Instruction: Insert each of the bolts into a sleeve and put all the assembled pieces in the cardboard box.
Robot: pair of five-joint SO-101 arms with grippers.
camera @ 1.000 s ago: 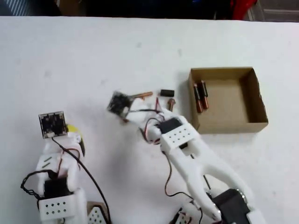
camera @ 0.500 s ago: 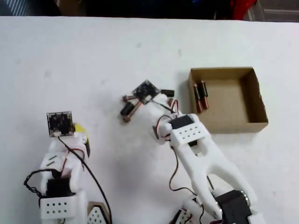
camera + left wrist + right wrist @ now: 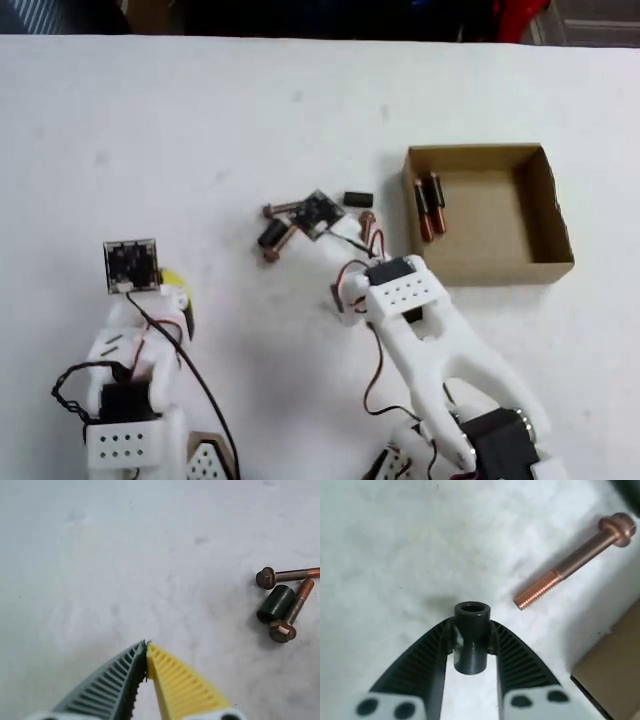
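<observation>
Right wrist view detail settles the main point: a black sleeve is clamped between the two black fingers of the right gripper, with its open bore turned towards the camera. Held this way, the hole is judged to be presented so that a bolt can be fed in by its threaded end. A copper bolt lies flat on the white table, near the held sleeve but apart from it, its threads pointing roughly that way. A corner of the cardboard box is close by, so only a short carry should be needed once the pair is joined. In the high view, two assembled pieces lie side by side inside the box against the wall nearest the loose parts, which suggests the task is partly done. A second bolt, a third bolt and a loose sleeve are bunched together, the sleeve resting against the third bolt. The left gripper is closed on nothing, its grey and yellow tips meeting over bare table well apart from that bunch. It is judged to be parked, and would have to be opened before any bolt could be taken.
</observation>
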